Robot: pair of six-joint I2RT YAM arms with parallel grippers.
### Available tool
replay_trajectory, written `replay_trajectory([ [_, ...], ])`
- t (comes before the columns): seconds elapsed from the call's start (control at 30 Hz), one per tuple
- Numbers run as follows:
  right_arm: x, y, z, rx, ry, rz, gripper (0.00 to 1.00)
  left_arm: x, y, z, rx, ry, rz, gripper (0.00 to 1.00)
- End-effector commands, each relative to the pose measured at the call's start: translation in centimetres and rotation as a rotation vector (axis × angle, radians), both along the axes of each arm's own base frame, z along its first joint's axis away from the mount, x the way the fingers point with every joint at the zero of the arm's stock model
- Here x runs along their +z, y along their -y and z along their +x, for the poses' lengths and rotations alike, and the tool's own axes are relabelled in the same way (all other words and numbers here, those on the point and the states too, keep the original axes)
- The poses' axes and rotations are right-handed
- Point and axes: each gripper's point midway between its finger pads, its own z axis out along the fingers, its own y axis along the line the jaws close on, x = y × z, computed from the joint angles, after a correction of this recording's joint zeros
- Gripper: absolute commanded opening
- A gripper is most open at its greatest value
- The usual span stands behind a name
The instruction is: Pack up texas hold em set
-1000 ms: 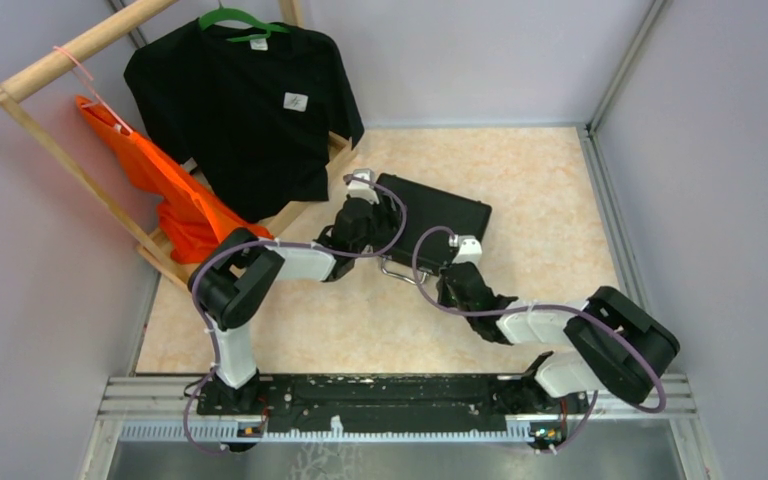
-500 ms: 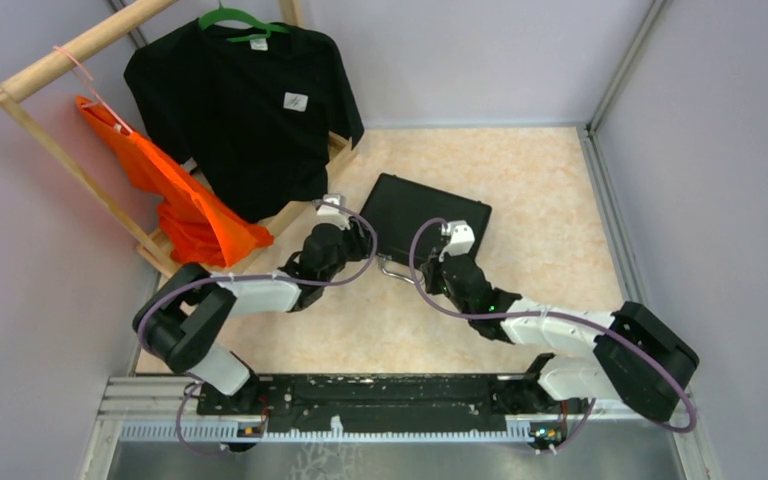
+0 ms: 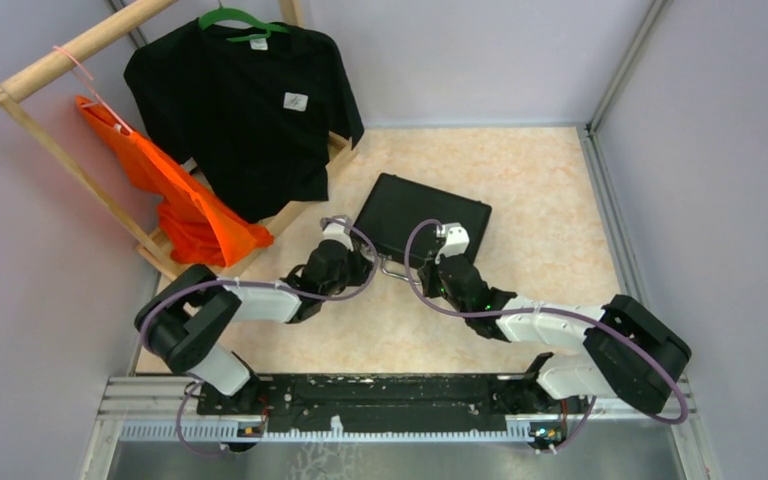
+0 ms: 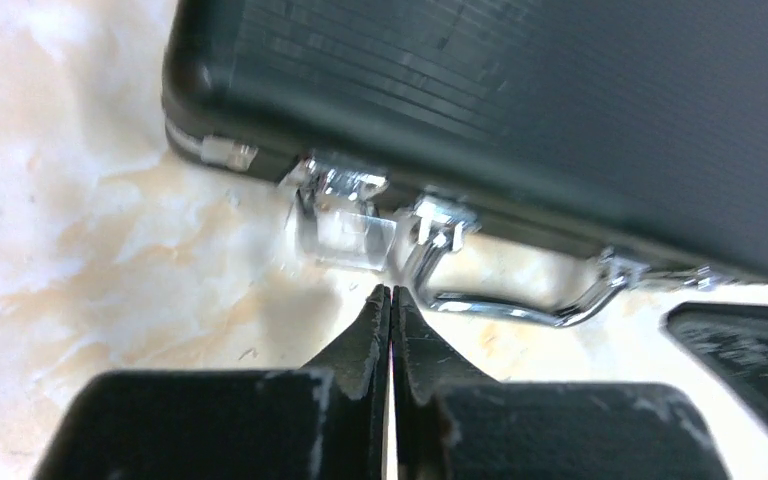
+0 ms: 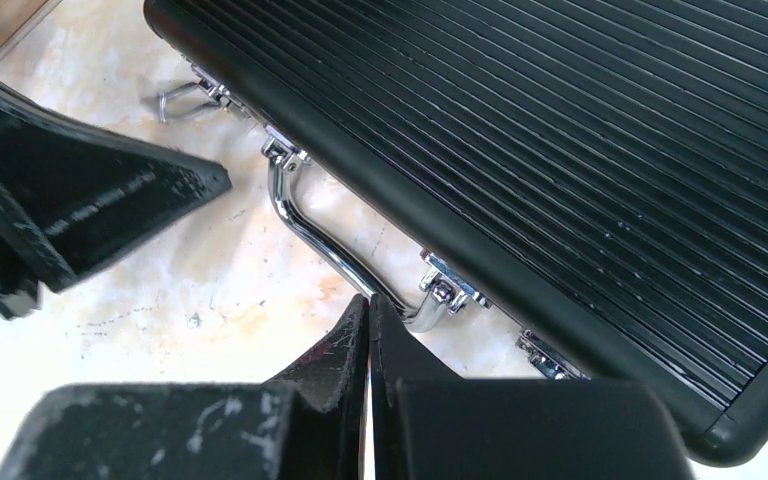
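Closed case [image 3: 422,215] lies on the tabletop [image 3: 540,190] just ahead of both claws, left claw [image 4: 391,292] clenched empty just short of a latch [image 4: 345,215], right claw [image 5: 369,298] clenched empty at the handle [image 5: 305,225]; looks like the latching step, so next the latch needs pressing flush.

The cream-and-peach marbled tabletop [image 3: 540,200] fills the middle of the overhead view. A closed black ribbed hard case [image 3: 422,215] lies flat on it just above the centre of the frame, turned at a slant. Its chrome handle [image 3: 392,270] and silver latches run along its lower edge, and the handle lies low against the surface. At the upper left, the foot of a light wooden rack [image 3: 160,255] stands on the same top.
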Motion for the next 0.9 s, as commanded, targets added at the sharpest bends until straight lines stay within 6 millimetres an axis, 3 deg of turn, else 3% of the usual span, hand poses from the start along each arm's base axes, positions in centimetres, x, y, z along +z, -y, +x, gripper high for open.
replay_trajectory([
  [0.0,1.3,-1.1,0.3,0.008,0.032,0.053,0.00,-4.2,-1.0,-1.6,-0.005,-0.114,0.074,0.03],
  [0.2,1.1,-0.9,0.2,0.005,0.026,0.045,0.00,-6.3,-1.4,-0.8,0.039,-0.122,0.111,0.09],
  [0.4,1.2,-0.6,0.3,-0.003,0.035,0.038,0.00,-2.3,-0.4,-1.8,-0.044,-0.022,0.029,0.04],
  [0.5,1.8,-2.0,0.6,0.050,0.041,0.060,0.00,0.4,-1.0,-3.0,-0.047,0.035,-0.018,0.05],
  [0.57,2.9,-3.8,1.0,0.106,0.037,0.132,0.00,2.6,-2.3,-3.3,0.000,0.079,-0.050,0.23],
  [0.67,5.2,-6.3,2.0,0.191,0.002,0.380,0.00,5.8,-6.2,-3.5,0.168,0.113,-0.062,0.65],
  [0.77,5.9,-8.5,3.8,0.217,0.001,0.407,0.00,9.0,-10.3,-3.5,0.319,0.172,-0.011,0.81],
  [0.87,5.9,-10.6,5.9,0.219,0.020,0.370,0.00,11.5,-13.5,-3.8,0.433,0.197,0.055,0.87],
])
